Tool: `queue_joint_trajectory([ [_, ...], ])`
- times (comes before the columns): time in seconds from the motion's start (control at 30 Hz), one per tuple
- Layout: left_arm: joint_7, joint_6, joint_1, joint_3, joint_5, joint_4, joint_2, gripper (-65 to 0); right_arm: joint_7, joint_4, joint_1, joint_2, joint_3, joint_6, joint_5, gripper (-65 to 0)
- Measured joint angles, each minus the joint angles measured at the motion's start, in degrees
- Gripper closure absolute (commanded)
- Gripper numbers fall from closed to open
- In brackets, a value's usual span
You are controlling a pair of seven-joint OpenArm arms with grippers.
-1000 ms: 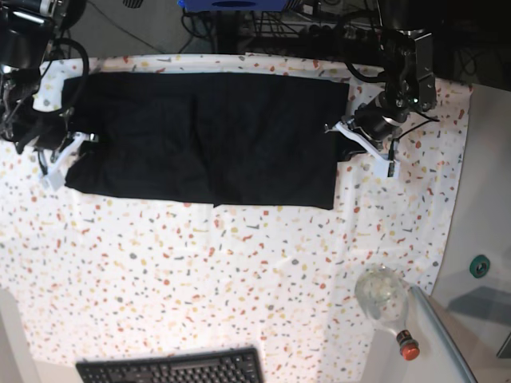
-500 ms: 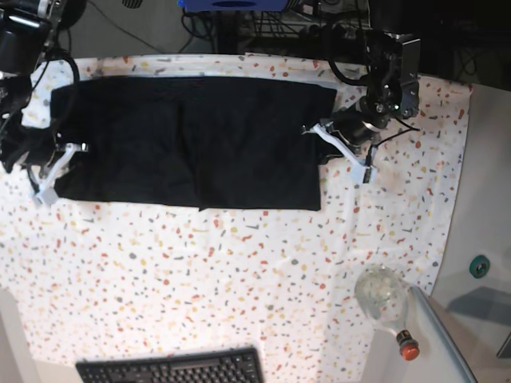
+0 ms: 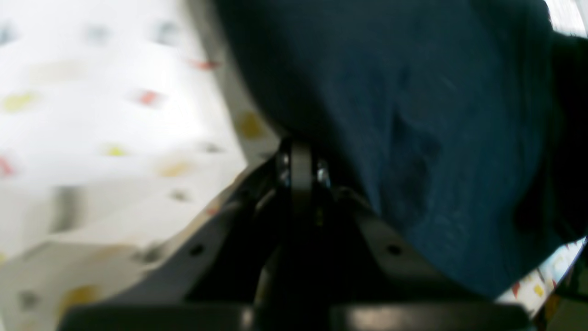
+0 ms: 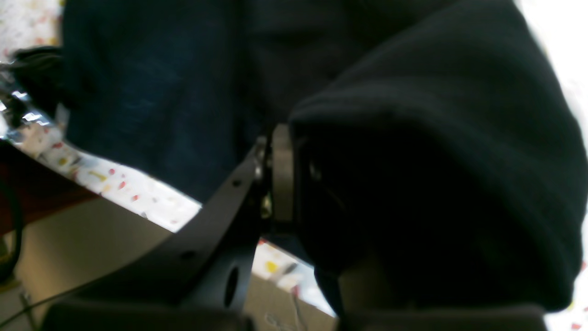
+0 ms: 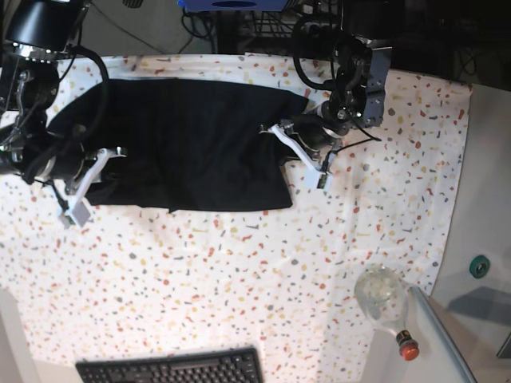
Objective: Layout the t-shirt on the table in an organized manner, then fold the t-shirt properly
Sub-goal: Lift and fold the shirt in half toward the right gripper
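A black t-shirt (image 5: 192,148) lies across the far half of a wide worktop (image 5: 239,271) covered in white cloth flecked with red, yellow and grey. From the overhead view the shirt is a broad dark band, its long lower edge fairly straight and its two short ends bunched inward where the arms meet it.

The left hand (image 5: 297,149), on the overhead view's right, sits at the shirt's end there. Its wrist camera shows the two fingers pressed together with the dark fabric (image 3: 413,138) draped right against them, pinching the shirt's edge. The picture is blurred.

The right hand (image 5: 84,185), on the overhead view's left, sits at the opposite end. Its wrist camera shows the fingers nearly together, with a thick fold of the shirt (image 4: 436,184) draped over one finger and gripped.

Near the worktop's near edge lie a black keyboard (image 5: 172,369) and, at the near right corner, a clear bottle with a red cap (image 5: 387,307), both well apart from the shirt.
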Motion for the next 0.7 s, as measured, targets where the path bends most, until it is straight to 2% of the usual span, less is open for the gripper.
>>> queue_joint_trajectory([
  [0.1,0.37,0.02,-0.20,2.47,0.04,0.07,0.04,0.0,0.26,2.14,-0.04,-1.79,-3.43,-4.57,-0.15,0.0],
  [0.2,0.35,0.00,0.09,2.80,0.00,0.04,0.50,0.0,0.42,2.40,-0.70,-3.34,-6.51,-6.56,0.00,0.0],
  [0.33,0.35,-0.15,0.09,2.29,-0.04,0.00,0.44,0.0,0.46,2.38,-0.61,-4.94,-10.34,-6.60,-0.09,0.0],
  [0.43,0.35,-0.17,0.09,2.29,-0.02,0.04,0.28,0.0,0.83,2.40,-0.61,-6.16,-12.24,-8.98,-0.04,0.0],
  [0.7,0.35,-0.17,0.09,2.29,0.00,0.09,0.11,0.0,0.96,2.40,0.79,-7.61,-12.79,-9.77,-0.46,0.0],
])
